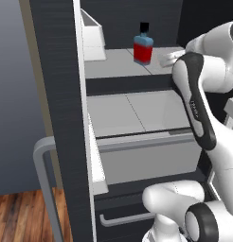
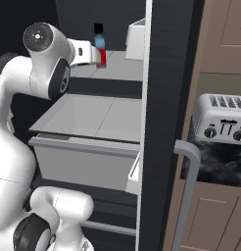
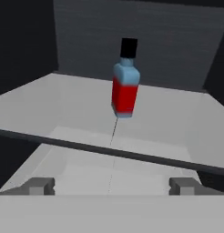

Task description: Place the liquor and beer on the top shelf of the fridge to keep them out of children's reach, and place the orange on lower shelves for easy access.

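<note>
At the front lip of the wide pale-grey top shelf [image 3: 63, 104], the white arm's two-finger gripper [image 3: 111, 185] stands spread wide and empty, its dark fingertips [image 3: 38, 185] well apart. Farther in, the squat red liquor bottle with pale-blue shoulders and black cap [image 3: 124, 81] stands upright on that shelf's seam inside the charcoal-black fridge [image 1: 59, 94]. The risk I see is the bulky wrist sweeping sideways or lifting into the fridge ceiling while backing out, toppling the bottle.

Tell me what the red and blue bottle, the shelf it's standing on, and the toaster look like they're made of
The liquor: probably glass or plastic; flat red body, pale-blue shoulders, matte black cap, no reflections either way.
The top shelf: smooth pale-grey slab, likely plastic or frosted glass; thin seam line, dark front edge.
The toaster: seemingly brushed metal; light grey shell with soft sheen, dark knobs.
</note>
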Motion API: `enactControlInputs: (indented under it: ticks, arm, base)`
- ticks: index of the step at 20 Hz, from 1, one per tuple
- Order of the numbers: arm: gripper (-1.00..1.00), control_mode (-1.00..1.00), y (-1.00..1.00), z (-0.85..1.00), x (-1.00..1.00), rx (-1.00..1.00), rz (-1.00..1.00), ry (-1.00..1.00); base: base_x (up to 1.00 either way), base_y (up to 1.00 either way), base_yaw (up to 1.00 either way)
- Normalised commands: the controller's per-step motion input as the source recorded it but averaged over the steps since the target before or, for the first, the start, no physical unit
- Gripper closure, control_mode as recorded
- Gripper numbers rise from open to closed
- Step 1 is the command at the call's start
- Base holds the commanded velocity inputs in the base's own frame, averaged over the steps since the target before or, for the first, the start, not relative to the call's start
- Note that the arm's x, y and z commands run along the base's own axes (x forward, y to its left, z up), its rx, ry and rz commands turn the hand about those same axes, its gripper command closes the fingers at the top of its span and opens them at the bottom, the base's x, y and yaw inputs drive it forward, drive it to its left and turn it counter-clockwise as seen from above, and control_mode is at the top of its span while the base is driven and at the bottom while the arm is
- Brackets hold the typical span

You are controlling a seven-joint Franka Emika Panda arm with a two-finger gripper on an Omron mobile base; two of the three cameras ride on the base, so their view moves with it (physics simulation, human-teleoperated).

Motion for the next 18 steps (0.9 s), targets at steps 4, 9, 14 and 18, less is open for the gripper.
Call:
enactControlInputs:
  ticks: [4, 9, 14, 18]
  arm:
    - [-1.0, -1.0, 0.0, -0.54, -0.78, -0.03, -0.07, 0.15]
    - [-1.0, -1.0, 0.0, -0.56, -0.55, -0.03, -0.07, 0.13]
    - [-1.0, -1.0, 0.0, -0.6, -0.41, -0.04, -0.08, 0.17]
    - [-1.0, -1.0, 0.04, -0.34, -0.35, 0.0, -0.04, 0.15]
  base:
    - [0.0, 0.0, 0.0]
    - [0.0, 0.0, 0.0]
    - [0.0, 0.0, 0.0]
    - [0.0, 0.0, 0.0]
